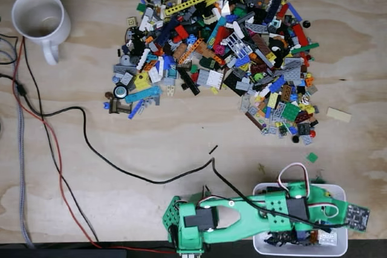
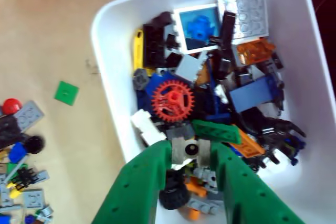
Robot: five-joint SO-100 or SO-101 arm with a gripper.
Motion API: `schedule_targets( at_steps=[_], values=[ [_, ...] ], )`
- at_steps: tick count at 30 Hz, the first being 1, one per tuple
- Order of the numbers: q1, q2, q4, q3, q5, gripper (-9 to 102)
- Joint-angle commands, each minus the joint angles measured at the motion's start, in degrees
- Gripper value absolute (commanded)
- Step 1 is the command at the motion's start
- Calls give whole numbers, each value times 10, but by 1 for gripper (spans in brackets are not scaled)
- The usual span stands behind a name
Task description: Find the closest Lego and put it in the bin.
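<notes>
Directly over the bin [image 2: 113,30], in the wrist view, the green gripper [image 2: 190,148] holds a small grey piece [image 2: 185,150] with a dark round hole, pinched between its two fingers [image 2: 142,177]; the jaws stand only as far apart as that piece is wide. Its underside and exact shape are hidden by the fingers. Beneath it the bin is crowded with bricks, among them a red gear [image 2: 172,100] and a light grey plate [image 2: 243,10]. The lower edge of the picture cuts off the bin's near end.

In the fixed view the bin [image 1: 261,247] sits at the bottom right edge of the wooden table [image 1: 91,167], largely covered by the green arm [image 1: 242,212]; the gripper itself cannot be made out there. A large Lego pile [image 1: 224,46] lies well apart, and a white mug [image 1: 39,19] stands at upper left.
</notes>
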Motion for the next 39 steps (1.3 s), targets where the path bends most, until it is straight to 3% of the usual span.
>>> schedule_targets(
  at_steps=[1, 7, 12, 19, 23, 27, 39],
  values=[
    [52, 64, -51, 59, -38, 5],
    [49, 91, -115, 114, -38, 15],
    [-40, 125, -134, 81, -73, 20],
    [-360, 281, -113, 171, -198, 20],
    [-572, 439, -141, 333, -135, 21],
    [-719, 468, -82, 369, -52, 23],
    [-799, 547, -76, 461, -27, 23]
  ],
)
